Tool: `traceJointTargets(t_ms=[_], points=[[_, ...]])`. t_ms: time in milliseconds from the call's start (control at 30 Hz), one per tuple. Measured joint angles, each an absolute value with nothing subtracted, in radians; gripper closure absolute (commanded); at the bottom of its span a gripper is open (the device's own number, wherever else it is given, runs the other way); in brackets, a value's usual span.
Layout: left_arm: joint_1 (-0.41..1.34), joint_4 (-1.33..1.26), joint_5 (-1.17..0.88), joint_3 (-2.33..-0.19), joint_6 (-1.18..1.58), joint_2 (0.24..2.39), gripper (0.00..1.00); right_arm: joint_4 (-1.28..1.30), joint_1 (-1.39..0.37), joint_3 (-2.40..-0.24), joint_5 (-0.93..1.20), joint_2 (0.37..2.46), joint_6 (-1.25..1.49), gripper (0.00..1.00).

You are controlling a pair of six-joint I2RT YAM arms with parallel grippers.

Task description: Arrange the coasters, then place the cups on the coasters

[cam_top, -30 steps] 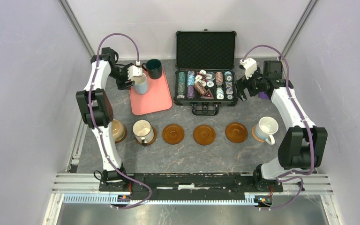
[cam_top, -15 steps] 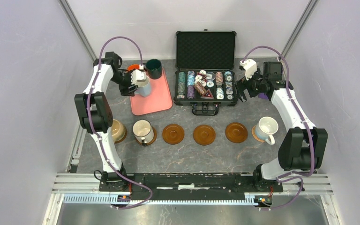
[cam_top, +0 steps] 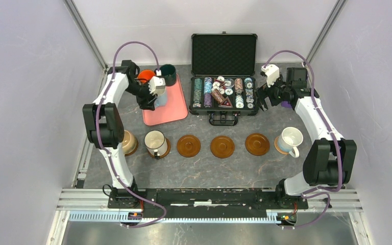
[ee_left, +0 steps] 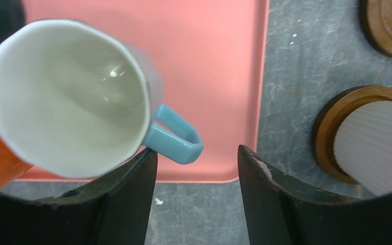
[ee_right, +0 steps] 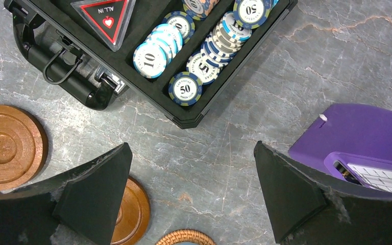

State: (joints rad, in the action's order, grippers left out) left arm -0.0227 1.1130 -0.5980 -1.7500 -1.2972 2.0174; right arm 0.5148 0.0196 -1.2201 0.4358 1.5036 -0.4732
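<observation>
Tan mug (cam_top: 128,142) sits at the far left end of the near row.

Left gripper (ee_left: 195,153) is over the pink tray (cam_top: 169,108) at back left. Its jaws are parted. From the wrist view, the handle of the light blue mug (ee_left: 66,97) sits in the gap. One finger (ee_left: 132,199) is against the mug's side. The other is clear of the handle, so it has no clamp on the mug. The mug is over the tray's left part, with its white inside showing. I cannot tell whether it is lifted.

Orange mug (cam_top: 145,76) is just beside it, at the tray's back left. Dark green mug (cam_top: 168,74) is at the tray's back right corner.

White dark-rimmed mug (cam_top: 155,143) is second in the near row, on its brown coaster (ee_left: 325,127).

Bare brown coasters (cam_top: 189,146) (cam_top: 222,147) (cam_top: 257,144) lie in a line to its right, each apart from the next.

Poker chip case (cam_top: 223,76) is at back centre. The lid is up and chips are stacked in its compartments.

Right gripper (ee_right: 191,145) hangs over the grey marbled table, just off the case's right corner. Its jaws are spread wide with nothing between them. A purple device (ee_right: 367,138) is at its right.

White mug (cam_top: 290,139) ends the row at the right, on the woven coaster (ee_right: 186,234).
</observation>
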Motion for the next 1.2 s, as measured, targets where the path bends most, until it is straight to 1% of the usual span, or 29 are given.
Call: traceJointTargets(t_ms=[333, 400, 533, 733, 1000, 1100, 1200], points=[[0.063, 1.081, -0.633, -1.662, -1.221, 1.967, 0.28, 0.508, 0.008, -1.22, 0.44, 1.504, -0.457, 0.02], [0.076, 1.068, -0.638, -1.648, -1.207, 1.959, 0.26, 0.503, -0.006, -1.22, 0.439, 1.504, -0.449, 0.02], [0.093, 1.044, -0.652, -1.628, -1.166, 1.948, 0.26, 0.475, -0.061, -1.22, 0.432, 1.504, -0.431, 0.02], [0.087, 1.006, -0.667, -1.597, -1.063, 1.879, 0.23, 0.436, -0.206, -1.275, 0.368, 1.561, -0.381, 0.02], [-0.002, 0.876, -0.667, -1.531, -0.758, 1.649, 0.17, 0.352, -0.481, -1.492, 0.244, 1.764, -0.309, 0.02], [-0.037, 0.805, -0.62, -1.474, -0.624, 1.569, 0.15, 0.321, -0.577, -1.588, 0.215, 1.86, -0.277, 0.02], [-0.054, 0.748, -0.526, -1.421, -0.499, 1.511, 0.13, 0.3, -0.656, -1.693, 0.177, 1.964, -0.234, 0.02]])
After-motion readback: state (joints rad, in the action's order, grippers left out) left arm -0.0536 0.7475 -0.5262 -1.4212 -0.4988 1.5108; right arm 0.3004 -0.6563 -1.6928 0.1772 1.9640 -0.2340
